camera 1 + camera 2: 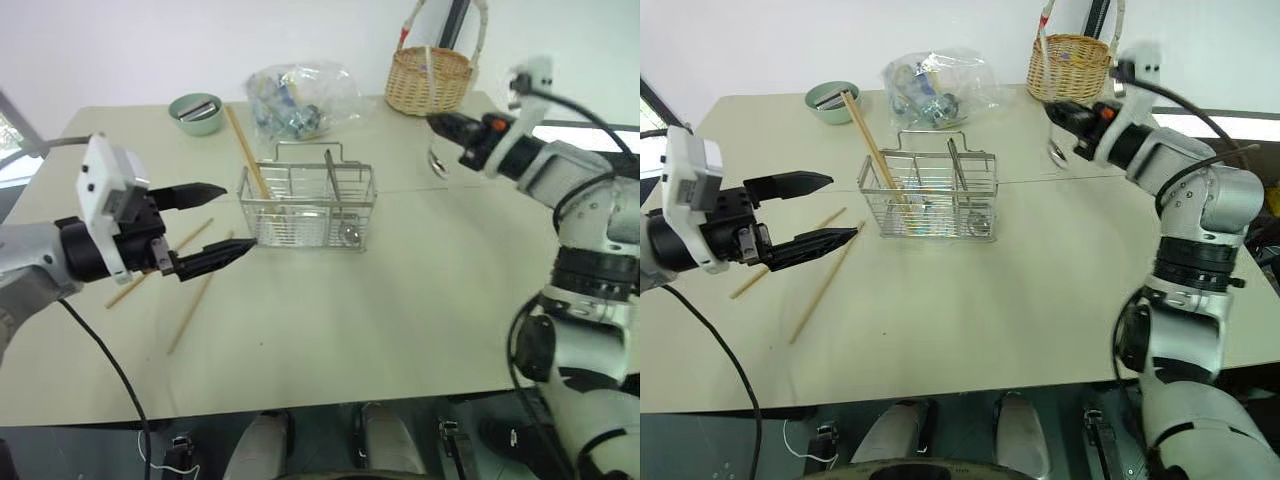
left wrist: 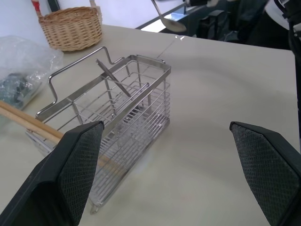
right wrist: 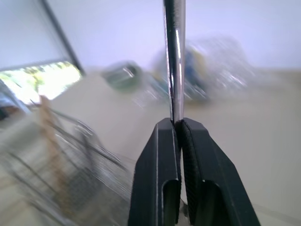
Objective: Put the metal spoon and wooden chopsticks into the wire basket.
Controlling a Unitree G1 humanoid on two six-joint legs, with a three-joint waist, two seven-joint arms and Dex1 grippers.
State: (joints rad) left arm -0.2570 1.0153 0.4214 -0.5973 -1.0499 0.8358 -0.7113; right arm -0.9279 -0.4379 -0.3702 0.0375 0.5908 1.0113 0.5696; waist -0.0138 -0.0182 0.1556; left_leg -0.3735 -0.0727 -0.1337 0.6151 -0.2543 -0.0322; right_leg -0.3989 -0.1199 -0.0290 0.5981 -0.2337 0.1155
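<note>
Now right pincer [image 3: 178,123] clamped on metal spoon [image 3: 174,61] right of wire basket [image 1: 308,205], two wooden chopsticks [image 1: 247,152] inside basket, left pincer [image 1: 222,220] wide beside it, two chopsticks [image 1: 820,285] on table [image 1: 400,300] left of basket

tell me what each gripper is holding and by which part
The right gripper pinches the metal spoon by its handle; the left gripper holds nothing.
</note>
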